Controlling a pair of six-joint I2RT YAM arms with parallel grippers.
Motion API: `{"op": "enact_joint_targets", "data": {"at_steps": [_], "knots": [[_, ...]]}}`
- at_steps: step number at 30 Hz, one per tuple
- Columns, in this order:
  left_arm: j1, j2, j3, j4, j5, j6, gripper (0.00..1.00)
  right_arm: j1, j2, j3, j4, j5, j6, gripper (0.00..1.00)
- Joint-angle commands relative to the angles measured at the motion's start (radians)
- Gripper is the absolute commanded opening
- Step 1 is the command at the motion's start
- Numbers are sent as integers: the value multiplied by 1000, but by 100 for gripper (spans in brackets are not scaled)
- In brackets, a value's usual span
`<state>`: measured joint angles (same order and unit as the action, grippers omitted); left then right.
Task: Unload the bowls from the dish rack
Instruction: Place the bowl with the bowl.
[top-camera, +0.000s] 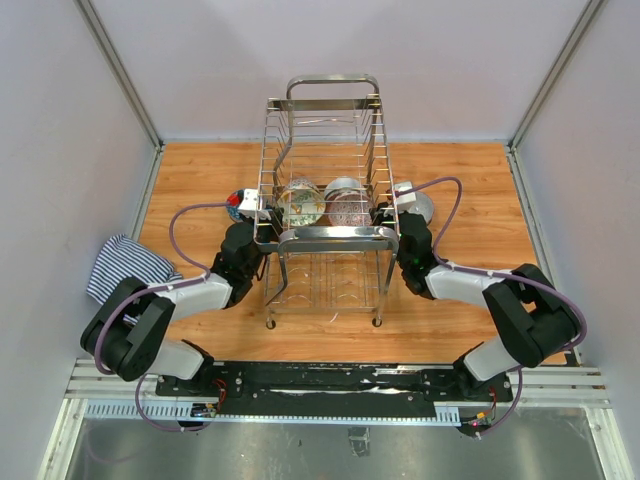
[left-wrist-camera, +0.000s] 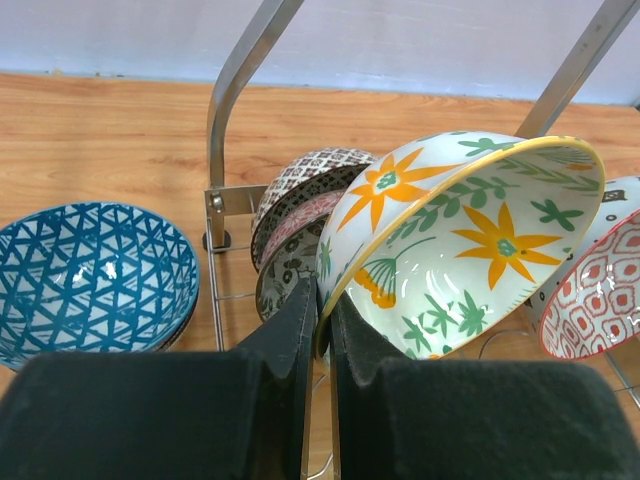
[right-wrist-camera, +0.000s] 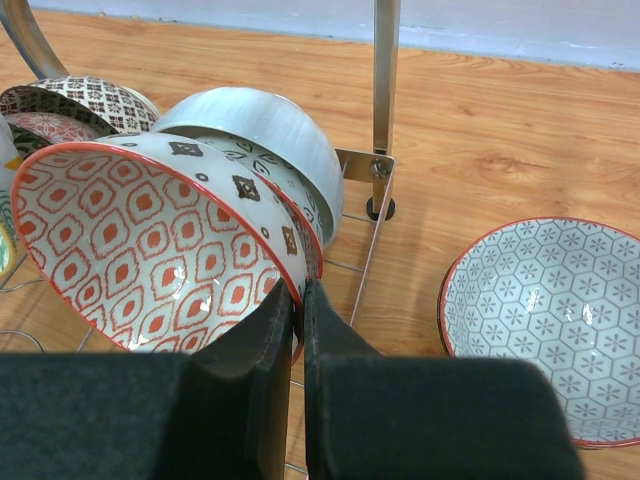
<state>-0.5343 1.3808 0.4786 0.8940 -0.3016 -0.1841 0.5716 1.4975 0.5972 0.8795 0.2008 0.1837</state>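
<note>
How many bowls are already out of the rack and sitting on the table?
2. A blue bowl lies left of the rack; a grey bowl lies right of it. Others may be hidden.

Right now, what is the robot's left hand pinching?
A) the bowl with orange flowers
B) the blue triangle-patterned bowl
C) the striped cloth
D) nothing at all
A: in the left wrist view the left hand is shut on the yellow rim of the orange-flower bowl, while the blue triangle bowl sits apart on the table; the right hand pinches the red-patterned bowl.
</note>
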Motion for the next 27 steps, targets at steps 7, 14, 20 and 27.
{"op": "enact_joint_targets", "data": {"at_steps": [7,14,20,27], "knots": [[-7,-38,27,32,16,-18,0,17,-66,34,8,-10,26,1],[-7,-60,32,-5,18,-28,0,17,-78,39,-16,-11,30,1],[-7,-74,42,-40,10,-37,0,17,-94,47,-53,-8,36,1],[-7,-103,86,-153,3,-58,1,16,-143,66,-134,1,37,1]]}}
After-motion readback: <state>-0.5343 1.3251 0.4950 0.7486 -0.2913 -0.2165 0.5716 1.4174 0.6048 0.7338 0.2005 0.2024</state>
